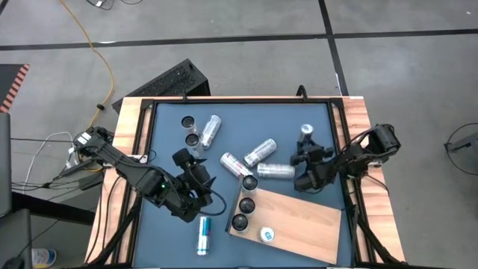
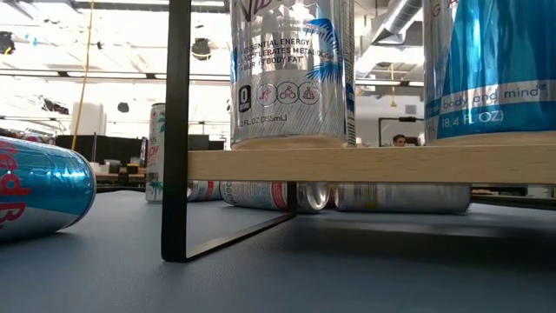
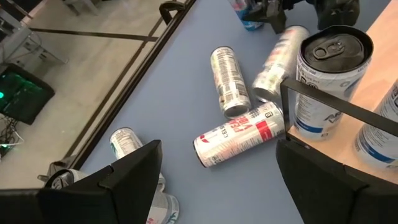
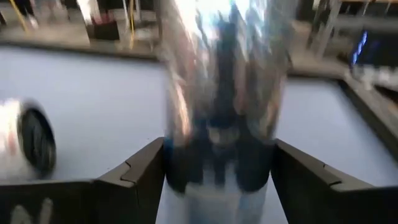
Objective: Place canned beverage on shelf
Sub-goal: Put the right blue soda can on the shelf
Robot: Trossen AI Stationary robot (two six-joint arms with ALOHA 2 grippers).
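The shelf (image 1: 299,218) is a light wooden board at the near right, on a black frame (image 2: 178,130). Several cans (image 1: 246,203) stand upright along its left edge, one of them the can (image 3: 329,74) in the left wrist view. An upright blue-and-silver can (image 1: 306,134) stands on the tabletop at the right. My right gripper (image 1: 308,155) points at it almost level, and the can (image 4: 217,93) fills the gap between the open fingers. My left gripper (image 1: 198,179) hangs open above the table, left of the shelf, with nothing between its fingers (image 3: 130,180). My right gripper has a finger (image 4: 140,171) on either side of the upright can's lower body (image 4: 217,155), coming at it nearly level from the table's near side. The picture is blurred. I cannot tell whether the fingers touch the can.
Several cans lie loose on the blue tabletop: a red-and-white one (image 1: 235,166), two silver ones (image 1: 260,152) (image 1: 275,171), one (image 1: 211,131) at the far left and a blue one (image 1: 202,235) near the front. Two more cans (image 1: 190,131) stand upright at the far left.
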